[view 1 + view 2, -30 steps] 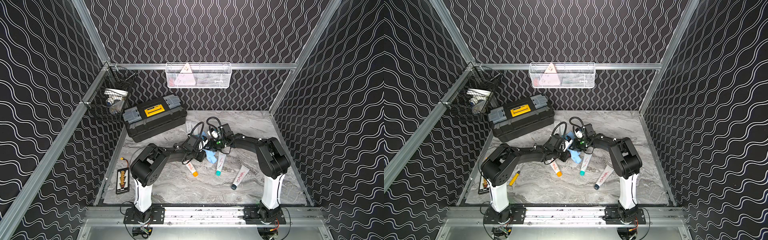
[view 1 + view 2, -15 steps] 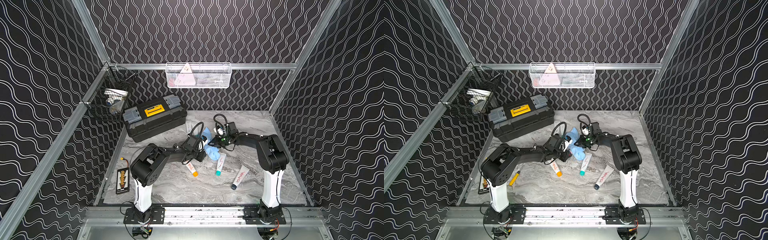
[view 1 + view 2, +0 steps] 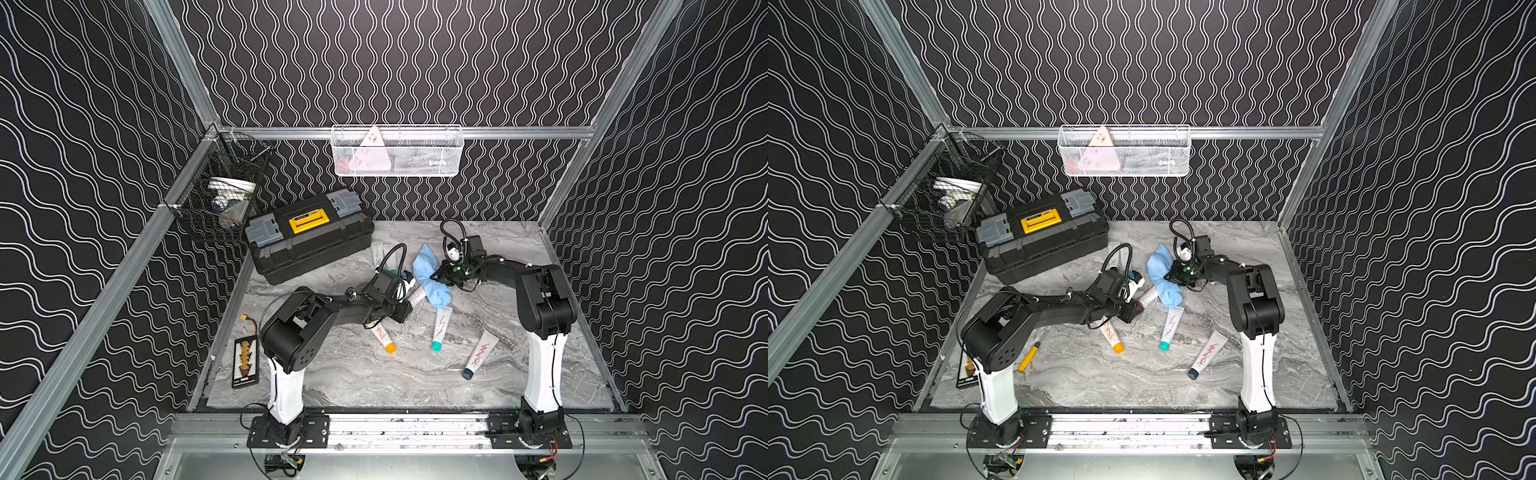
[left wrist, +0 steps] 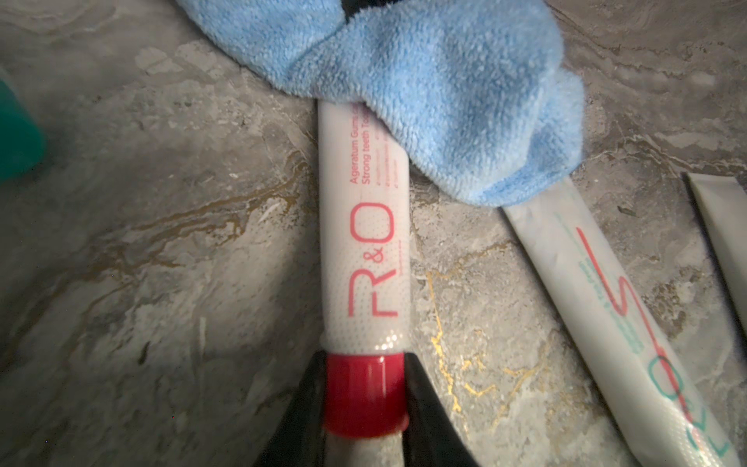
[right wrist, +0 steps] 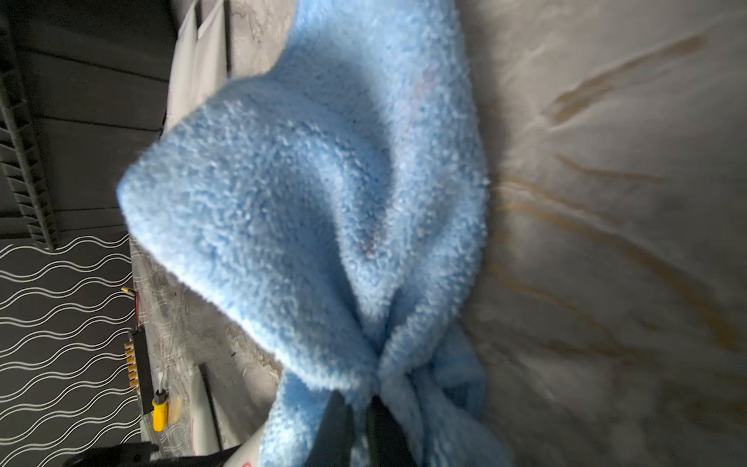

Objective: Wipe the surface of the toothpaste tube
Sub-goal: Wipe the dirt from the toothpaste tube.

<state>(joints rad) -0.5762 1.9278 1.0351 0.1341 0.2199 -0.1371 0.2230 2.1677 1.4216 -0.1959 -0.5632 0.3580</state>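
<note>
Both hold tight: left gripper (image 4: 364, 360) clamps the toothpaste tube (image 4: 366, 242) by its red cap (image 4: 364, 398); right gripper (image 5: 361, 400) pinches the blue cloth (image 5: 307, 194) draped over its far end.

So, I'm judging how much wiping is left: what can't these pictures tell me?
- Red-capped tube: its far end lies under the blue cloth, left wrist view.
- Right wrist view: the cloth covers its middle, hiding nearly all of the tube.
- Both top views: the tube is too small to show smears.
- White mesh basket: contents blurred behind the mesh, top views.
</note>
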